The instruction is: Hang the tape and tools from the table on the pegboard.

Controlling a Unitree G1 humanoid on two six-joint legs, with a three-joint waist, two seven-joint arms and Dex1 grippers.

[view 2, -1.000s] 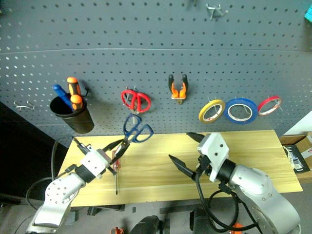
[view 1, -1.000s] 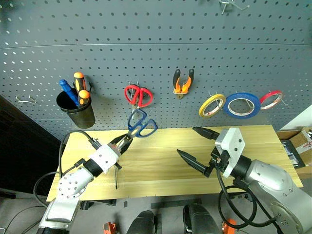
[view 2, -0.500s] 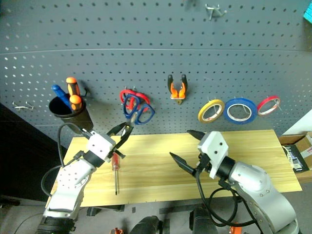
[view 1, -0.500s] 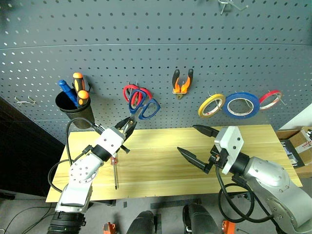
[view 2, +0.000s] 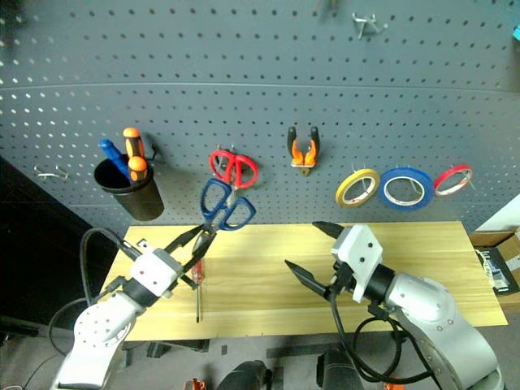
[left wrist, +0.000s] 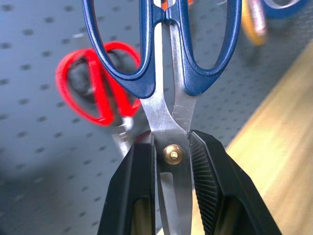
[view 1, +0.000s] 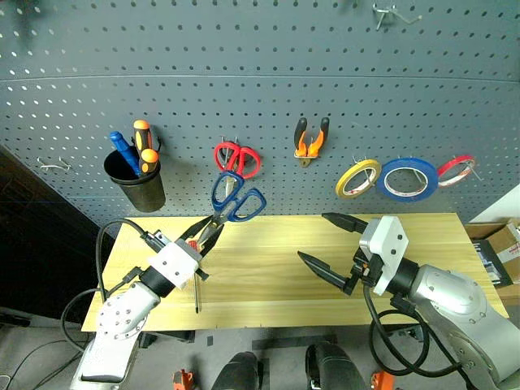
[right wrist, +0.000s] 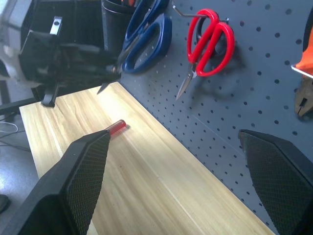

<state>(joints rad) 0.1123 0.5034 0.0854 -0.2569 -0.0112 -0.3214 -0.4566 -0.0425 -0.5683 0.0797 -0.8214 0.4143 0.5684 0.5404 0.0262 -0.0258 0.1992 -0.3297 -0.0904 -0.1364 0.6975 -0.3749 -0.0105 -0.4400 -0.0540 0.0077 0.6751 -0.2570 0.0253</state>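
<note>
My left gripper is shut on the steel blades of the blue-handled scissors, near the pivot. Their handles point up, just in front of the pegboard and below the hanging red scissors. In the left wrist view the pads clamp the blades. The red-handled screwdriver lies on the table beneath that gripper. Yellow tape and small orange pliers hang on the board. My right gripper hovers open over the table's middle, holding nothing.
A black cup with blue and orange screwdrivers hangs at the board's left. Blue tape and red tape hang right of the yellow roll. Bare hooks sit at far left and top right. A cardboard box stands beyond the table's right end.
My left gripper lifted the blue scissors up beside the red scissors, then lowered them again, away from the hook. The right gripper kept still and open.
</note>
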